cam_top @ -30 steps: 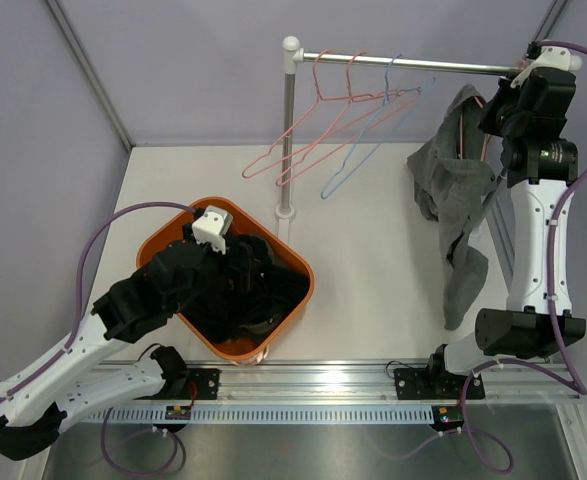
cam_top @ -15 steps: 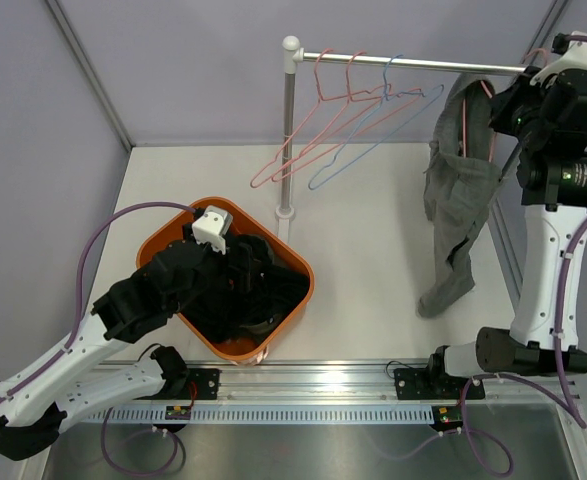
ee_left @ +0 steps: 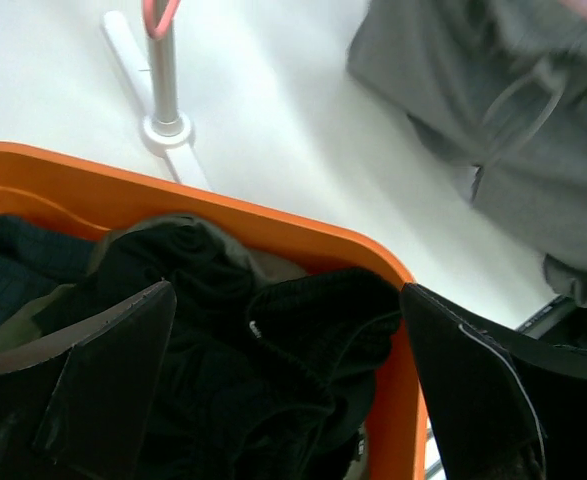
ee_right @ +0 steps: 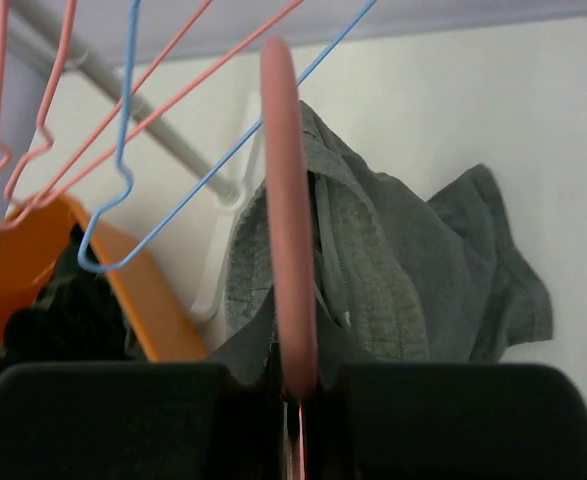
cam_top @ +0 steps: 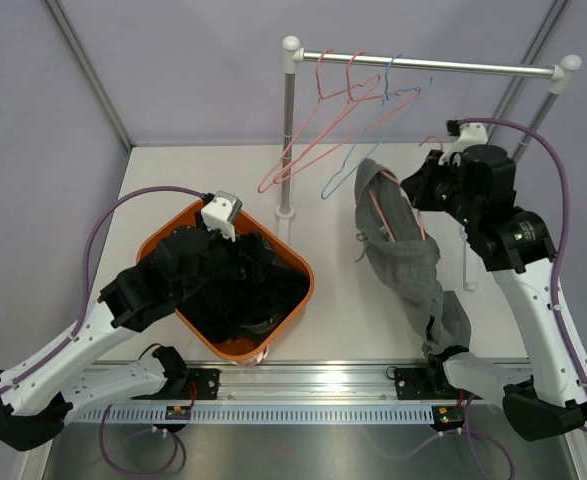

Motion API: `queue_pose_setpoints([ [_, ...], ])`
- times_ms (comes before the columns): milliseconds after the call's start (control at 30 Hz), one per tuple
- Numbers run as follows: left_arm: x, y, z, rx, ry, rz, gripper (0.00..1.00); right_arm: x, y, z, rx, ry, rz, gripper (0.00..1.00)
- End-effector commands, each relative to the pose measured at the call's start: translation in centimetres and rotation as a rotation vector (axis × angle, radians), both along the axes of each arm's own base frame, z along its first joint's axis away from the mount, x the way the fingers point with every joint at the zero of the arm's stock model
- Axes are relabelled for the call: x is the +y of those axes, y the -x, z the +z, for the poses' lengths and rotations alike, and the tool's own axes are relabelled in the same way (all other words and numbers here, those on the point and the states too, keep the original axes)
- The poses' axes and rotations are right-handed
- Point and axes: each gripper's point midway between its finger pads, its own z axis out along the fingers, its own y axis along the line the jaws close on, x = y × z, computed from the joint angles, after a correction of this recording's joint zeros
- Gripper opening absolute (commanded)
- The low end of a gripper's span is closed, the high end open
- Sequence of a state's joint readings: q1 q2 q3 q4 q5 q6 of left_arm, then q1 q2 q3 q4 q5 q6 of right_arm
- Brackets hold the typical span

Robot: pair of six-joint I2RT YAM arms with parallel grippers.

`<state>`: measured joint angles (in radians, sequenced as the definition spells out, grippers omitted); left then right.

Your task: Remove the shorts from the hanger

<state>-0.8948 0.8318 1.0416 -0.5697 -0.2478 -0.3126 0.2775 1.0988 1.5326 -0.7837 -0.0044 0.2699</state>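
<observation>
- Basket (cam_top: 165, 236) nearest the arm bases: orange, filled with a heap of dark shorts (cam_top: 258, 292) that carry no hanger.
- Left gripper (ee_left: 288, 400): fingers spread wide, gripping nothing, poised directly over the heap. This is judged a waiting posture, clear of the other arm.
- Right gripper (cam_top: 418, 190): fingers pressed together on a pink hanger (ee_right: 288, 200), pinching its wire. Which part of the wire is pinched cannot be told.
- Grey shorts (cam_top: 398, 245): draped over that hanger, above the table (cam_top: 203, 170), just right of the basket. The lower end trails toward the near edge. This pair is not yet separated from its hanger.
- Reason for the hold, as a judgement: with the hanger raised off the rail (cam_top: 443, 66), the cloth hangs loose and within reach of the free gripper for pulling off.
- View differences: the right wrist view confirms the pinch — the overhead view hides it behind the gripper body. Only the overhead view shows the full length of the shorts. Only the left wrist view shows the left fingers spread.
- Farthest back: empty hangers (cam_top: 323, 120) on the rail — pink and blue.
</observation>
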Motion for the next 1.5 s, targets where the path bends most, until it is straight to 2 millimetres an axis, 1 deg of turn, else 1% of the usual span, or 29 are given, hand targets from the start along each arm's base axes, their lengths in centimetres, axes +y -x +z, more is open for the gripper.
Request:
queue_pose_setpoints([
  [0,-2.4,-0.2,2.8,-0.018,0.120,-0.055,0.99,2.3,1.4,-0.5,-0.006,-0.026,0.015,0.00],
  [33,-2.7,-0.3,2.8,-0.012,0.127,-0.058,0.99,2.9,1.8,-0.8,0.002,-0.035,0.027,0.00],
  [67,-3.3,-0.3,2.8,-0.001,0.145,-0.067,0.99,4.1,2.6,-0.7,-0.005,-0.050,0.066,0.00],
  [100,-3.7,-0.5,2.5,0.009,0.150,-0.068,0.98,4.7,3.0,-1.3,0.007,-0.053,0.088,0.00],
  [133,-4.1,-0.8,2.0,0.024,0.153,-0.065,0.98,5.4,3.4,-1.2,0.009,-0.067,0.108,0.00],
  [167,-4.7,-1.0,2.4,0.022,0.193,-0.065,0.97,6.5,4.1,-1.2,0.005,-0.067,0.139,0.00],
  [200,-5.1,-1.0,1.6,0.037,0.200,-0.069,0.96,7.1,4.5,-1.1,0.004,-0.065,0.155,0.00],
  [233,-5.4,-1.1,1.4,0.041,0.216,-0.067,0.96,7.6,4.7,-1.0,0.003,-0.066,0.167,0.00],
  [267,-6.0,-1.3,2.0,0.035,0.261,-0.074,0.96,8.1,4.8,-1.0,0.008,-0.065,0.182,0.00],
  [300,-6.2,-1.4,1.5,0.041,0.266,-0.073,0.95,9.0,5.4,-0.6,0.003,-0.069,0.215,0.00],
  [333,-6.5,-1.5,1.6,0.040,0.279,-0.074,0.95,9.6,5.6,-0.5,0.004,-0.068,0.230,0.00],
  [500,-8.1,-2.5,1.5,0.044,0.298,-0.070,0.93,12.5,6.5,-0.9,0.020,-0.041,0.298,0.00],
  [567,-8.6,-2.7,1.6,0.041,0.311,-0.071,0.93,13.0,6.5,-1.1,0.023,-0.035,0.303,0.00],
  [633,-9.1,-3.0,1.1,0.052,0.302,-0.070,0.92,13.9,7.0,-1.1,0.023,-0.031,0.321,0.00],
  [767,-10.2,-3.5,0.6,0.066,0.287,-0.069,0.91,14.3,7.0,-1.3,0.020,-0.006,0.308,0.00],
  [800,-10.5,-3.8,-0.1,0.078,0.266,-0.059,0.90,14.3,7.0,-1.1,0.015,-0.008,0.307,0.00],
  [833,-10.7,-3.7,-0.6,0.086,0.246,-0.055,0.88,14.2,7.0,-1.2,0.015,-0.006,0.304,0.00],
  [867,-10.7,-4.1,-0.7,0.081,0.235,-0.037,0.87,14.1,7.2,-0.9,0.007,-0.011,0.306,0.00],
  [900,-10.9,-4.4,-1.3,0.091,0.218,-0.028,0.85,14.1,7.3,-0.7,0.002,-0.014,0.306,0.00],
  [1000,-11.0,-5.2,-2.7,0.112,0.175,0.012,0.75,13.6,7.6,-0.2,-0.013,-0.017,0.301,0.00],
  [1033,-11.1,-5.3,-2.8,0.115,0.172,0.021,0.72,13.5,7.6,-0.2,-0.012,-0.013,0.299,0.00],
  [1067,-10.9,-5.7,-3.0,0.110,0.166,0.043,0.61,13.4,7.7,-0.1,-0.015,-0.013,0.301,0.00],
  [1133,-10.7,-6.1,-2.9,0.100,0.171,0.070,0.48,13.3,7.8,-0.2,-0.011,-0.004,0.302,0.00],
  [1167,-10.3,-6.5,-2.7,0.087,0.171,0.099,0.31,13.2,7.9,0.0,-0.013,-0.003,0.305,0.00],
  [1233,-9.7,-7.1,-2.3,0.063,0.171,0.137,0.17,13.0,8.0,-0.4,0.000,0.022,0.310,0.00],
  [1300,-8.5,-8.1,-1.9,0.030,0.154,0.218,0.03,12.8,8.2,-0.1,-0.005,0.028,0.315,0.00],
  [1333,-8.2,-8.5,-1.4,0.013,0.152,0.243,0.00,12.7,8.5,0.1,-0.006,0.024,0.325,0.00],
  [1367,-7.2,-9.2,-1.1,-0.012,0.140,0.307,0.00,12.6,8.6,0.2,-0.007,0.024,0.331,0.00],
  [1467,-5.8,-10.6,0.2,-0.063,0.126,0.404,0.00,12.5,9.2,0.4,-0.008,0.021,0.356,0.00],
])
